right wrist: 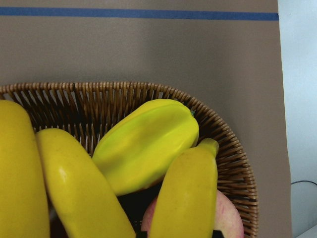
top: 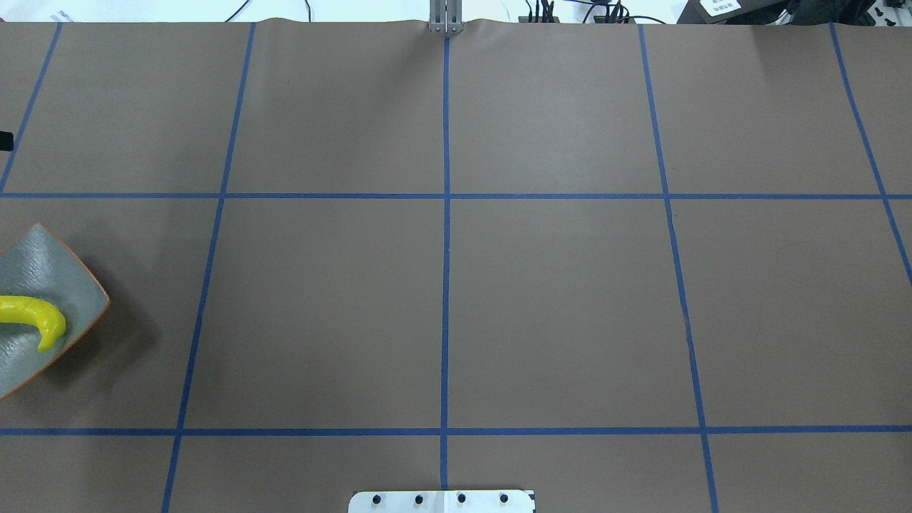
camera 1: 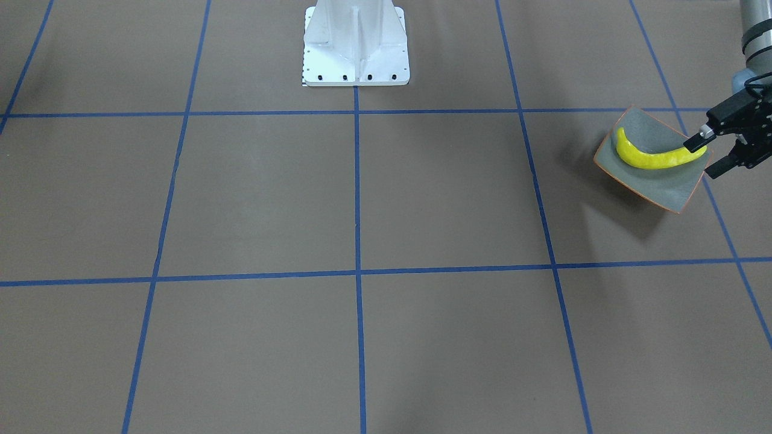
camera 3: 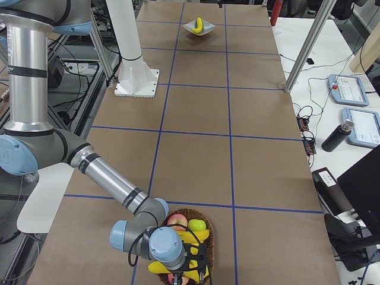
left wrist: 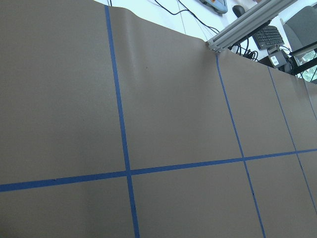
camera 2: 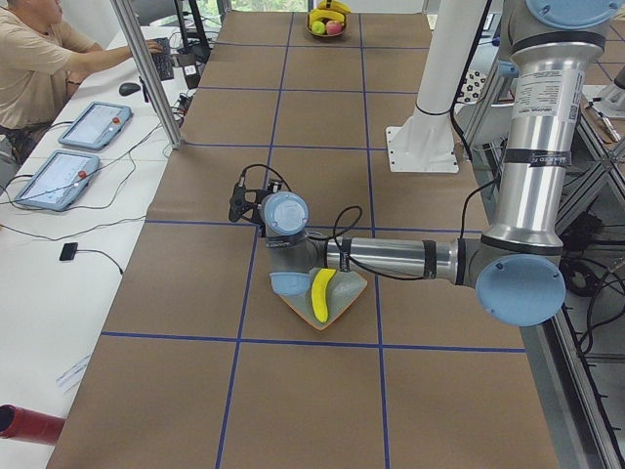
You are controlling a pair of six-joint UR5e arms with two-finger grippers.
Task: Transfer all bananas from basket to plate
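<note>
The grey-green plate (camera 1: 657,187) with an orange rim sits at the table's left end and holds one yellow banana (camera 1: 654,158). Both also show in the overhead view, the plate (top: 35,263) and the banana (top: 32,313). My left gripper (camera 1: 707,157) is open, held well above the table. At the other end, the wicker basket (right wrist: 124,89) holds three bananas (right wrist: 74,188). My right gripper (right wrist: 178,234) is low inside it, and its tips press both sides of one banana (right wrist: 190,193).
A yellow-green starfruit (right wrist: 143,144) and an apple (right wrist: 230,218) lie among the bananas. The white robot base (camera 1: 356,48) stands at mid-table. An operator (camera 2: 29,59) sits at a side desk with tablets (camera 2: 59,176).
</note>
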